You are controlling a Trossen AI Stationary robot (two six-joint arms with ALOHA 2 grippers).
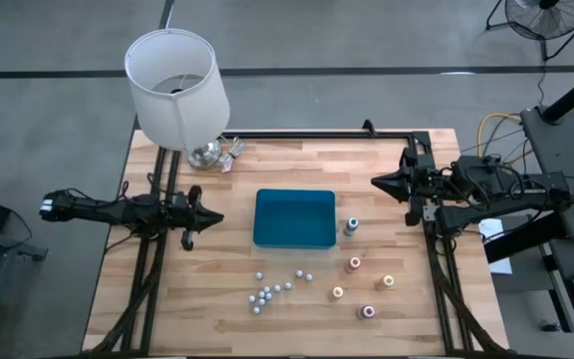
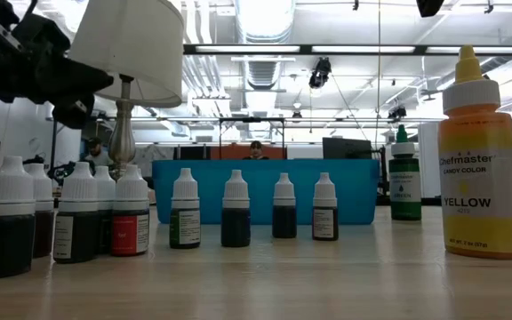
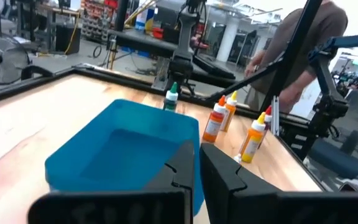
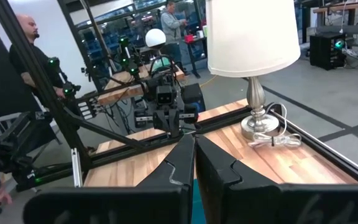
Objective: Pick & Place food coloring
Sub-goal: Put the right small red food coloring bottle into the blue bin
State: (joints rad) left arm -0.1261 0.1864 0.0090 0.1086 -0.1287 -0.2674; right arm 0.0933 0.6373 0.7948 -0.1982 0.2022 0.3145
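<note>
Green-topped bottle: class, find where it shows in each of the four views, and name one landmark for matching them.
High view: green-topped bottle just right of the blue tray.
Low view: bottle right of the tray, left of the yellow bottle.
Left wrist view: bottle beyond the tray.
Right wrist view: not in it.
Shared landmark: the blue tray.

A robotics lab or workshop in an open industrial hall: bare ceiling ducts (image 2: 260, 36) and strip lights, concrete floor (image 1: 48, 120), more robot rigs (image 4: 163, 93) on benches, parts shelves (image 3: 101, 18), a floor fan (image 1: 546, 18), and people (image 4: 27, 37) standing about.
</note>
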